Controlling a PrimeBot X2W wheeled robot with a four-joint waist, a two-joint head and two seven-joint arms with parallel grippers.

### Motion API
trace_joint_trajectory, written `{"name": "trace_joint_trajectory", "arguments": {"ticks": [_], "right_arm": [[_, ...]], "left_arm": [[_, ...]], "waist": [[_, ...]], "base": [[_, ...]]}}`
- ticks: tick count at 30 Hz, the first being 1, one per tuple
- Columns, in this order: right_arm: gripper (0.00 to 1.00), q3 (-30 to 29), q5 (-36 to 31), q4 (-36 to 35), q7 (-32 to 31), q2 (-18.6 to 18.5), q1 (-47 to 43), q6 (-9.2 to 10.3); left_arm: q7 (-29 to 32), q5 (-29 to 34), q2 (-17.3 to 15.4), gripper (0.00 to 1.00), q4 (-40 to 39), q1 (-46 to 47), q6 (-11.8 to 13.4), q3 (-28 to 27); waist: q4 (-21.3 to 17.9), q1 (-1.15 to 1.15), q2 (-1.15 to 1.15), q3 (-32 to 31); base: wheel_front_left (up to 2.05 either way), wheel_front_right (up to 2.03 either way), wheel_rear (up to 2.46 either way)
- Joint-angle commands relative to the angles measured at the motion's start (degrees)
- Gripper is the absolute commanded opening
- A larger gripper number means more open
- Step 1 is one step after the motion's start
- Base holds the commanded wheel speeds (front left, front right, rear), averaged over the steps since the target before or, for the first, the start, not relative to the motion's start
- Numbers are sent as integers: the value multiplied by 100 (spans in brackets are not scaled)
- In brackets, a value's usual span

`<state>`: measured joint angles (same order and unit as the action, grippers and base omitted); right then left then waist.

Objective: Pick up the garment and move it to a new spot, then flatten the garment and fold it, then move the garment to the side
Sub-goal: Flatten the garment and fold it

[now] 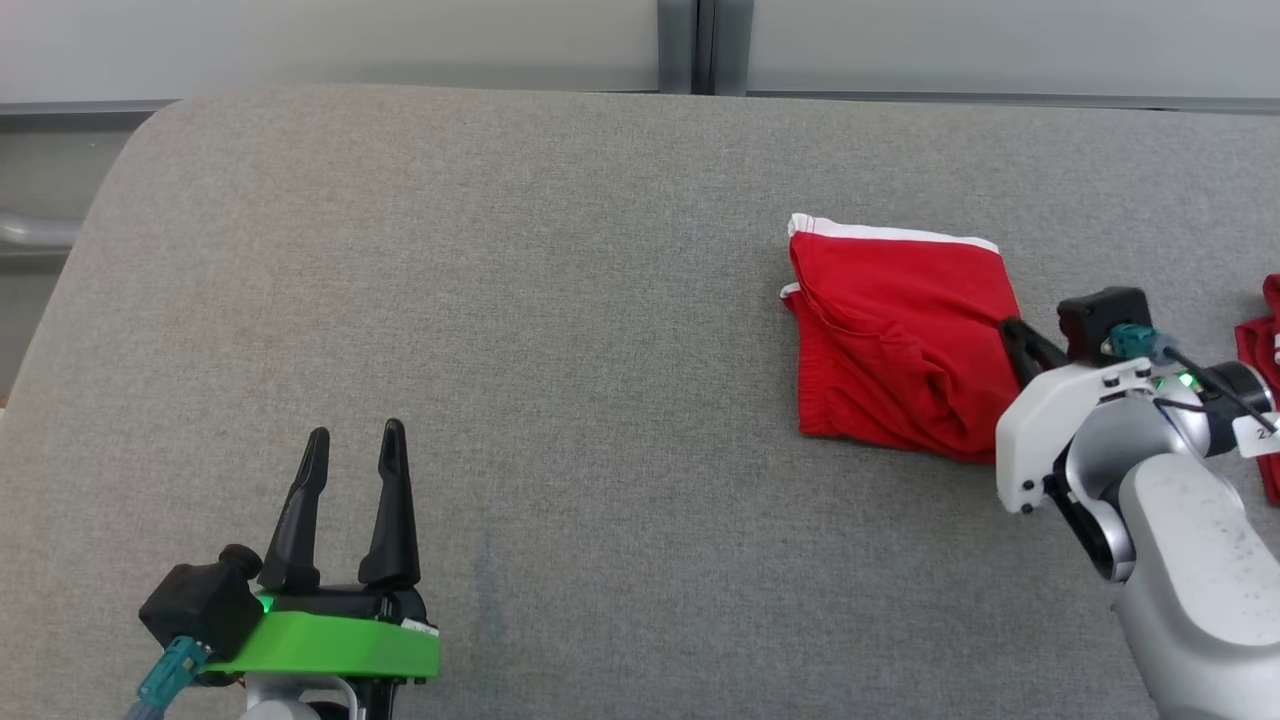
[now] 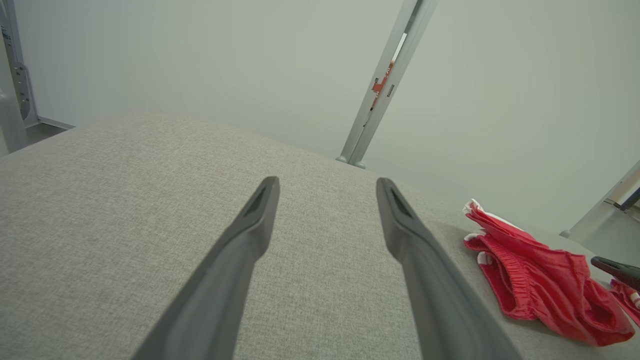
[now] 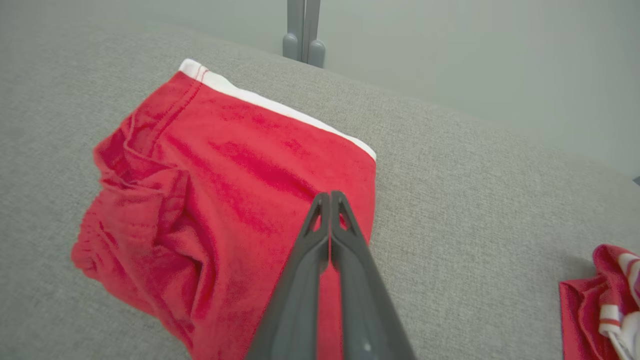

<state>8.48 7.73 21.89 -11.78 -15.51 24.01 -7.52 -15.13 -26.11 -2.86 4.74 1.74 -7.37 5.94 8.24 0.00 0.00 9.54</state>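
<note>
**Quick rundown: right claw pressed shut over the red garment, left one wide open**

Right claw (image 3: pixel 330 195): both fingers squeezed tight together, no gap at all. In the right wrist view the tips sit over the near right part of the garment (image 3: pixel 240 170), just inside its right edge. I don't see any cloth pinched between them, and tbh I can't tell if the tips actually touch the fabric or hang just above it.

Left claw (image 1: pixel 356 430): spread as wide as it goes, nothing in it, over bare grey worktop (image 1: pixel 550 350) at the lower left of the head view, well apart from the garment.

The garment is red w/ a white band along its far edge. It's folded into a rough square, a bit rumpled on the left side, and lies flat on the right half of the worktop.

Writing: there's a white tag (image 1: pixel 1258 435) on the right arm near the wrist, but it's cut off by the frame edge and too small to read. No brand visible on the cloth.

Counts: 2 claws w/ 2 dark fingers each. 2 red cloth items: the folded one, plus a second red piece (image 3: pixel 600 310) w/ white stripes at the far right, only partly in frame. 1 worktop.
</note>
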Motion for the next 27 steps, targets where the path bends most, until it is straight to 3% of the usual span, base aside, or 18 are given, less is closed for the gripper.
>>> {"name": "trace_joint_trajectory", "arguments": {"ticks": [1, 8, 18, 23, 27], "right_arm": [[0, 66, -41, -10, 56, 59, -82, 9], [0, 622, 30, 265, 232, 348, 42, 9], [0, 1891, 321, 537, 283, 682, 219, 9], [0, 2665, 1079, 248, 208, 721, 111, 9], [0, 2800, 1408, -218, 472, 556, 38, 9]], "left_arm": [[2, -6, -11, 100, -12, -38, -17, 8], [2, 32, -11, 100, -9, 79, -17, 34], [3, 43, -11, 100, 22, 75, -17, 4], [2, 38, -11, 100, 14, 34, -17, -4], [2, 46, -10, 100, 24, -25, -17, -56]], "waist": [[-6, 0, 0, 24], [19, 0, 0, 106], [77, 0, 0, 69], [63, 0, 0, 23], [1, 0, 0, -54]], "base": [[0, 0, 0], [0, 0, 0], [0, 0, 0], [0, 0, 0], [0, 0, 0]]}}
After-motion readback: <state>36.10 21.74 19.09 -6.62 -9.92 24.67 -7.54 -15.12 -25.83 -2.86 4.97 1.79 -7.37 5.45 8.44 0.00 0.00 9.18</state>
